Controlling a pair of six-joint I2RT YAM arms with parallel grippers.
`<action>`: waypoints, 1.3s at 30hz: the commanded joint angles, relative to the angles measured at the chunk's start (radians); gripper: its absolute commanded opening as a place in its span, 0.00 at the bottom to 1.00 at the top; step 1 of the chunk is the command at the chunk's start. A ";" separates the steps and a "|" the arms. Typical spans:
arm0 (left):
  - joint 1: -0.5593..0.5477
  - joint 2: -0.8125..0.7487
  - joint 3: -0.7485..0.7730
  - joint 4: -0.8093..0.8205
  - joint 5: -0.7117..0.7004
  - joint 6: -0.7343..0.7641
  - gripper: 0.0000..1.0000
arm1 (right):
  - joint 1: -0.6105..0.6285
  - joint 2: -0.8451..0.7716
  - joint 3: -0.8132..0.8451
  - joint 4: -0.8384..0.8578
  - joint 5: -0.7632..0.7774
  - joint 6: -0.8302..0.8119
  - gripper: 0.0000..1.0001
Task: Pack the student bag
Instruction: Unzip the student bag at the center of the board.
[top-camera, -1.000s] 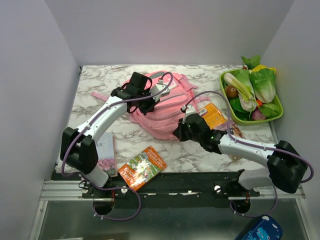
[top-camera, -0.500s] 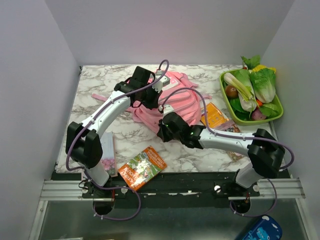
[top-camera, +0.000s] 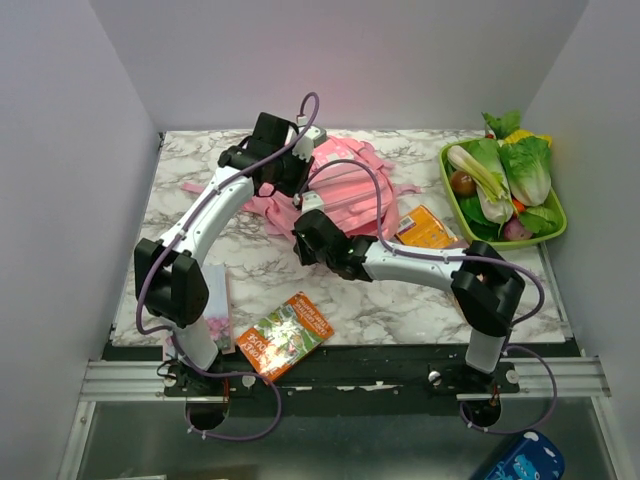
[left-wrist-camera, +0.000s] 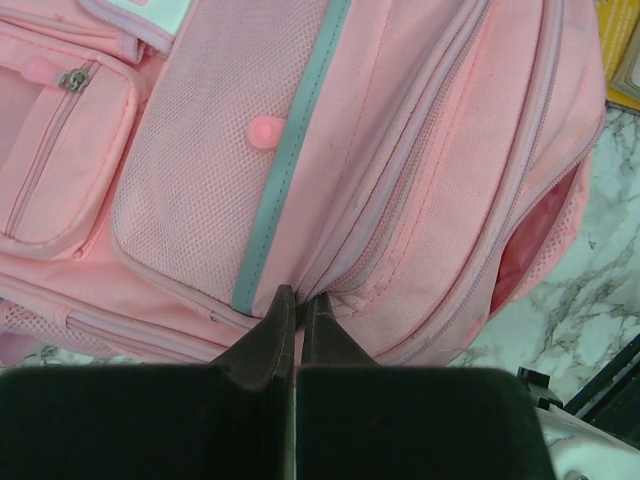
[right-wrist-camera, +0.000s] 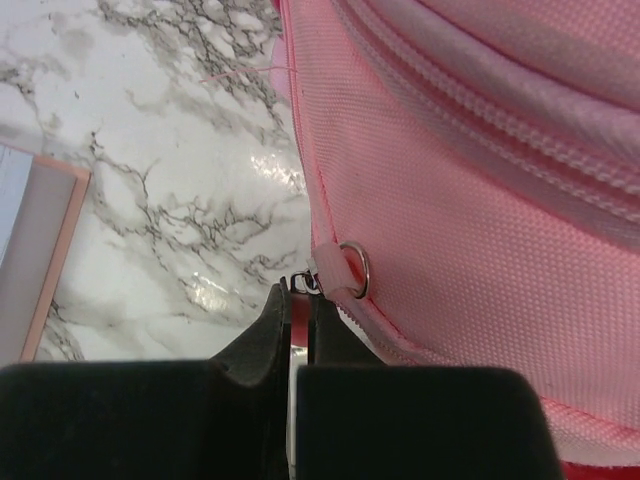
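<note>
The student bag, a soft pink backpack, lies flat at the back middle of the marble table. My left gripper is over its left part. In the left wrist view the gripper is shut, pinching a fold of the bag beside a grey-green stripe and a zip line. My right gripper is at the bag's near left edge. In the right wrist view the gripper is shut on a small metal zip pull next to a ring on the bag's seam.
A green tray of vegetables stands at the back right. An orange packet lies right of the bag. An orange picture book and a pink notebook lie near the front left. A blue object lies off the table, bottom right.
My right gripper has slid left along the bag's near edge, holding the zip pull. My left gripper has moved back and slightly up, and the bag has shifted toward the back.
</note>
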 joint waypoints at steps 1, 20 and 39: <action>-0.070 -0.037 0.016 0.078 0.145 -0.119 0.00 | 0.041 0.101 0.142 0.099 -0.112 -0.113 0.12; -0.006 -0.174 -0.039 -0.013 0.144 0.168 0.00 | 0.010 -0.408 -0.433 0.395 0.170 -0.133 0.52; 0.020 -0.237 -0.108 0.010 0.079 0.220 0.00 | -0.090 -0.407 -0.603 0.389 0.270 0.058 0.20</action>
